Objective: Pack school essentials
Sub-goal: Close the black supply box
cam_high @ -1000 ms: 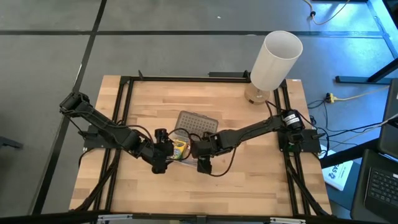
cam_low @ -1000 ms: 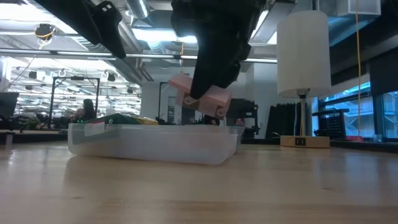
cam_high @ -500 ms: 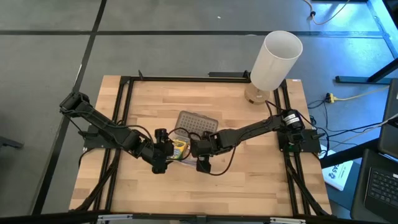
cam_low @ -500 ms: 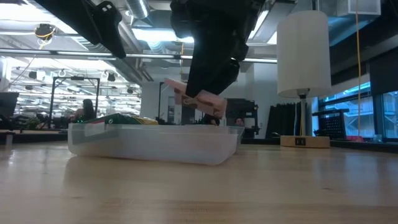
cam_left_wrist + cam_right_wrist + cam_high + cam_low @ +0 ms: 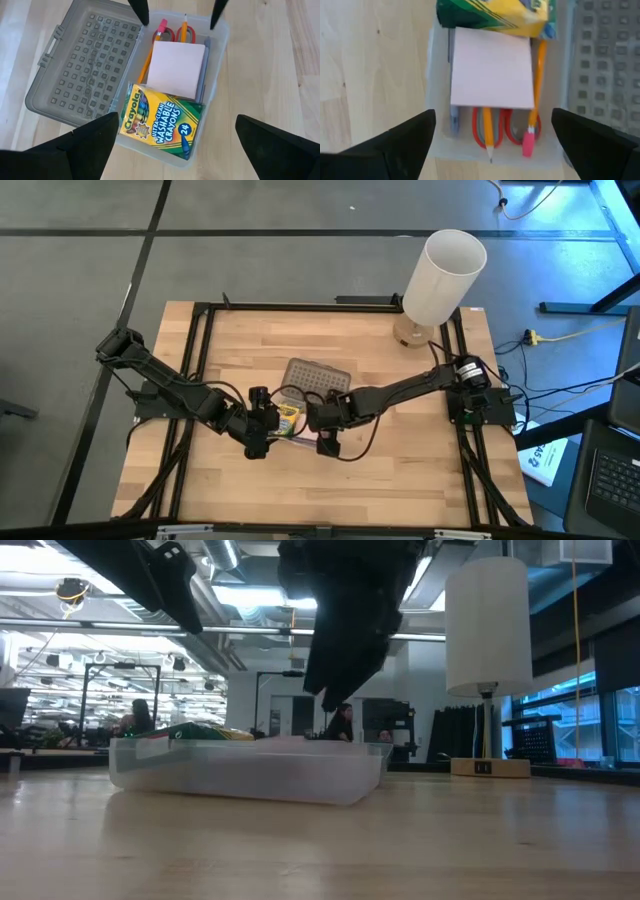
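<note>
School essentials lie inside the clear box (image 5: 290,423) at the centre of the high view: the small pink block (image 5: 176,68) rests flat on the red-handled scissors (image 5: 175,34), with the crayon box (image 5: 162,120) beside it. Both the right gripper (image 5: 487,142) and the left gripper (image 5: 172,145) hang over the box with fingers spread wide and empty. I judge the risk is that a rising finger catches the box wall and drags it, or that the raised crayon box keeps the grey dotted lid (image 5: 85,65) from closing.

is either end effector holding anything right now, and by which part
Nothing is held. The right end effector is open above the clear box, and the pink block lies free inside on the scissors. The left end effector is open too.
</note>
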Robot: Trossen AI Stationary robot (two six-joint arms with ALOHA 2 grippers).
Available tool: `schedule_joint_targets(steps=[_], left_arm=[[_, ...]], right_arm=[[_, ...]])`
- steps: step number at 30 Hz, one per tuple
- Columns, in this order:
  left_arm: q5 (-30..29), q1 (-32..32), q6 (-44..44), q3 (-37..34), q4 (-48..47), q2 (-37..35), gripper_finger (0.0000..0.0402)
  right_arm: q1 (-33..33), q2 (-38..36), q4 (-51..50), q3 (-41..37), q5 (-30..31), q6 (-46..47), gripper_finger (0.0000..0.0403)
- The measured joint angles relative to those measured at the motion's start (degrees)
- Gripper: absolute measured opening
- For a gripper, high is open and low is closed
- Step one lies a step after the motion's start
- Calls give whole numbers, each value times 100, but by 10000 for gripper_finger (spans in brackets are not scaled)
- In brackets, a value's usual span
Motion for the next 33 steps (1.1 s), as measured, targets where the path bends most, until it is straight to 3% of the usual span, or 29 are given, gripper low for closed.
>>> schedule_joint_targets(steps=[4, 9, 14, 23, 33], left_arm=[[0, 0, 0, -2, 2, 0, 394], [4, 0, 2, -5, -3, 2, 394], [2, 0, 2, -7, 0, 2, 394], [2, 0, 2, -7, 0, 2, 394], [-209, 175, -86, -7, -41, 2, 394]], right_arm=[[0, -148, -308, 2, -24, 194, 396], [38, -279, -864, 9, -500, 174, 395], [78, -392, -1723, 10, -442, 278, 395], [22, -734, -2865, 8, 591, 825, 395], [-586, -776, -2720, -345, 654, 692, 395]])
